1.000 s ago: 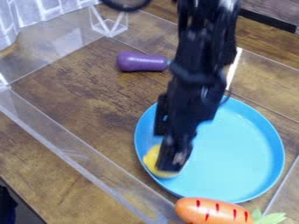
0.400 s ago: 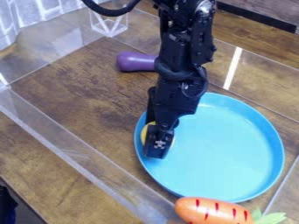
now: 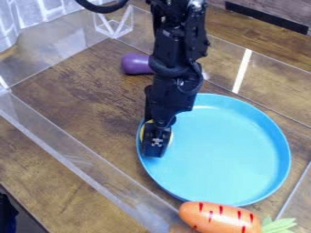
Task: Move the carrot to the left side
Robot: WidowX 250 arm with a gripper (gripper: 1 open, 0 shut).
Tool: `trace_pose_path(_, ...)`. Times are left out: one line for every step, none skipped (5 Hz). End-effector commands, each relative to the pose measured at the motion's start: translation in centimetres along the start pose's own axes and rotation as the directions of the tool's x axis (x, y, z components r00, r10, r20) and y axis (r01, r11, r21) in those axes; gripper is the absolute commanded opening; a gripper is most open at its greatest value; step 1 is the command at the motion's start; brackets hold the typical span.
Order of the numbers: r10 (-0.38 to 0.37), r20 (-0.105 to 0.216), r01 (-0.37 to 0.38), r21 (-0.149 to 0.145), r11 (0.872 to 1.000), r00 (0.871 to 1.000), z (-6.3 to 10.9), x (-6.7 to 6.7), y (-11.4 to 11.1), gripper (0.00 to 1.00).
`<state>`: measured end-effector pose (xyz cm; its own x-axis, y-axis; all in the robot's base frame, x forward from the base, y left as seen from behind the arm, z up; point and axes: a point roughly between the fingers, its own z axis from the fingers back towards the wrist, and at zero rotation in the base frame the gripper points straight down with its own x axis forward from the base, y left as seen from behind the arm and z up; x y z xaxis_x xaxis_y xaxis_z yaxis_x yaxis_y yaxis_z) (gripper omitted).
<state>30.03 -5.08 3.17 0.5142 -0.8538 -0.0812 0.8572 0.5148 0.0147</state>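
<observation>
table (image 3: 73, 109): dark wood, clear plastic walls around it | plate (image 3: 243, 150): round, blue | gripper (image 3: 155, 138): black, pointing down at the plate's left rim, jaws closed around the yellow thing | carrot (image 3: 219, 217): glossy orange, stubby, short dark lines, green leaves, lying just below the plate at the picture's bottom edge | eggplant (image 3: 136, 63): purple, behind the arm

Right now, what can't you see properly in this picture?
- Carrot: the bottom edge of the camera view cuts off a bit of its underside and some of its green leaves.
- Eggplant: the robot arm hides its right end.
- Hand: dark and blurry, so its fingers are hard to tell apart.
- Yellow thing at the plate's left rim: mostly hidden behind the hand, too little shows to name it.
</observation>
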Motion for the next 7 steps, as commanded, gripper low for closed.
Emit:
trace_pose_path(0.078,0.038,-0.079,0.022,0.997,0.996,0.8,-0.1,1.2,1.0)
trace_pose_path(0.136,0.039,-0.136,0.012,0.991,0.99,0.4,0.0,1.3,0.0)
trace_pose_path(0.115,0.044,-0.116,0.01,0.993,0.992,0.1,0.5,1.7,0.0)
trace_pose_path(0.095,0.049,-0.096,0.008,0.995,0.994,-0.2,0.9,2.1,0.0)
trace_pose_path(0.074,0.055,-0.075,0.005,0.997,0.996,-0.4,1.3,2.5,0.0)
trace_pose_path(0.103,0.06,-0.103,-0.001,0.995,0.993,0.0,1.3,2.8,0.0)
trace_pose_path(0.139,0.056,-0.139,0.002,0.99,0.989,0.3,2.0,2.5,0.0)
